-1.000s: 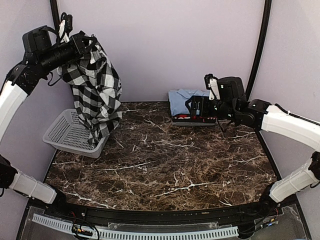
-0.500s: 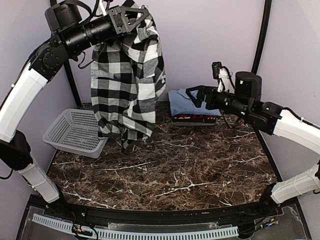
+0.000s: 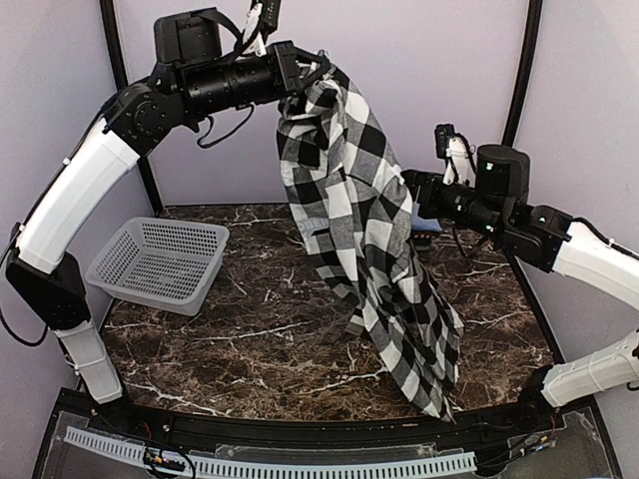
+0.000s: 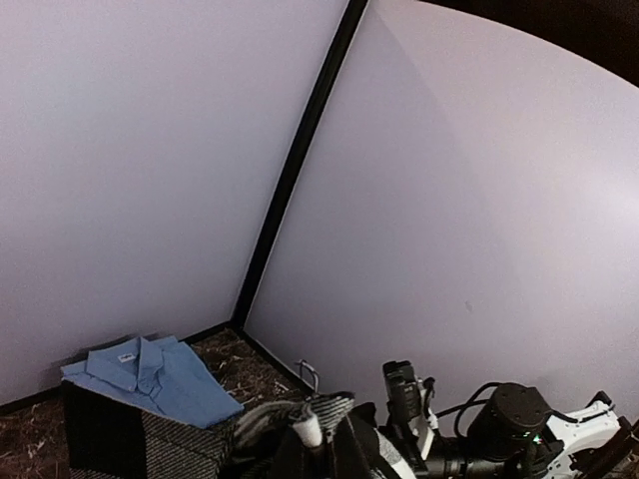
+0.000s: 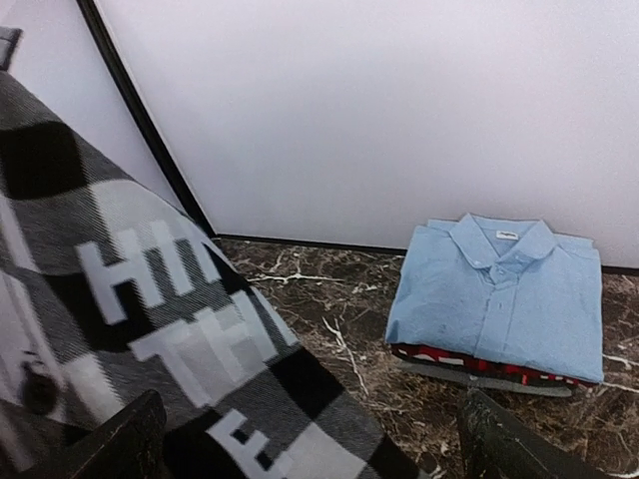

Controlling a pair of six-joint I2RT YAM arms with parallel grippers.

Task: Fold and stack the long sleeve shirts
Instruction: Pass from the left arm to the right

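The black-and-white check shirt (image 3: 364,230) hangs from my left gripper (image 3: 312,88), which is shut on its top edge high above the table's back. The cloth swings down to the right, its tail (image 3: 424,369) close to the front right of the table. In the left wrist view the bunched cloth (image 4: 300,419) sits in the shut jaws. My right gripper (image 3: 417,198) stands open beside the hanging shirt. In the right wrist view the lettered check cloth (image 5: 150,309) fills the left side, over the left finger (image 5: 120,444). A folded light blue shirt (image 5: 499,294) lies on a red one (image 5: 469,364) by the back wall.
A grey perforated basket (image 3: 160,261), with nothing showing in it, stands at the table's left side. The dark marble table (image 3: 250,339) is closed in by pale walls and black corner posts (image 3: 521,70). The folded stack is mostly hidden behind the hanging shirt in the top view.
The left arm has carried the check shirt from above the basket up and rightward across the table, and the cloth now swings out to the front right. The right gripper has stayed open.
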